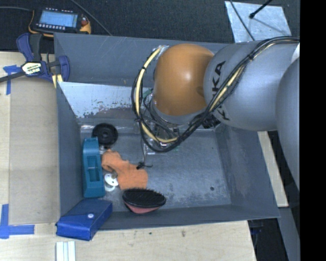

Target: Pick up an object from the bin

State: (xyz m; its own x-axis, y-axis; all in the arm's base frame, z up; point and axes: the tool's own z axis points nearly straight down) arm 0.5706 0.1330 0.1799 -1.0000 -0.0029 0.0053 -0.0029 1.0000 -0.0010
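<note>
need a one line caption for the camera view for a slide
KUKA arm's gripper low in the grey bin, beside an orange cloth near a blue dispenser and a black brush.

This is a robotics lab, a test cell rather than a home or a shop. My own arm (254,86), a thick grey industrial limb with maker's lettering on its casing, comes in from 3 o'clock. It has an orange cover (178,76) at the wrist and loops of yellow and black cables (138,92) run outside it. Under me sits a bare grey metal bin (239,173), scuffed on its back wall. A mismatched little heap (114,173) lies at 8 o'clock in it: a brush, an orange rag, blue plastic pieces. At 11 o'clock, outside the bin, a cabled handheld unit (57,19) with a lit display rests on a dark surface. At 1 o'clock a thin black stand leg (262,7) crosses a pale sheet (254,25).
</note>
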